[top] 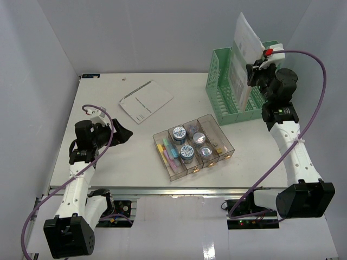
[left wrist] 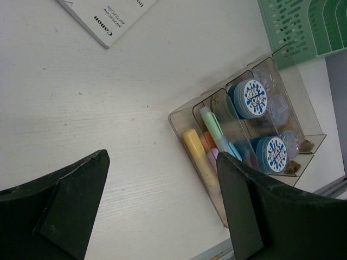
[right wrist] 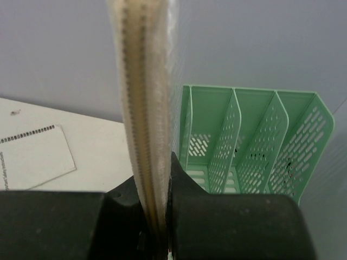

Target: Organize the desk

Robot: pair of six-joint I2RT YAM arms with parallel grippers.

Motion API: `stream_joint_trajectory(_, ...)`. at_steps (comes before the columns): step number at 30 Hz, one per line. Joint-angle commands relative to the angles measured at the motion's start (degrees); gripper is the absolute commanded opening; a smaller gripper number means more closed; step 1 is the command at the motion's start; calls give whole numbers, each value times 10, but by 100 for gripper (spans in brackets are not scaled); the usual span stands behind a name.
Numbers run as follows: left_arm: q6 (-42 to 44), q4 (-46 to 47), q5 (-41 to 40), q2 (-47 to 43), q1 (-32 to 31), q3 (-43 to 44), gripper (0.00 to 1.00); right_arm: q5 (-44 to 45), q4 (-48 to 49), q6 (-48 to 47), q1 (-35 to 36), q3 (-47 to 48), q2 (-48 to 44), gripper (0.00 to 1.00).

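Right wrist view: right tool (right wrist: 156,195) clamped on upright booklet (right wrist: 143,81), seen edge-on.
Rack: green mesh rack (right wrist: 249,135) just right of booklet, slots parallel to it.
Tabletop: tabletop (top: 135,157) lies below, rack at its far right corner, nearer the right arm.
Left arm: left tool (left wrist: 160,179) fingers apart, empty, near clear tray (left wrist: 187,122).

The desk (top: 135,162) is seen as a large, flat, white, oblong tabletop, laid level behind the metal rail (top: 173,190) fixed along its near edge.

Three plain pale grey panels enclose the scene: back wall (top: 162,32), left wall (top: 27,81), right wall (top: 333,135). Matte. Light even, shadows soft.
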Motion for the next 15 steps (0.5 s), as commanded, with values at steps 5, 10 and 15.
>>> stream_joint_trajectory(5,7,14,12,-7,-2,-2,91,-29,120,-39,10,-23,-19,8)
stream_joint_trajectory(10,7,13,11,-5,-2,-3,91,-59,132,-58,19,-9,6,8)
stream_joint_trajectory(15,7,13,10,-1,-2,-3,91,-49,162,-68,24,-19,25,8)
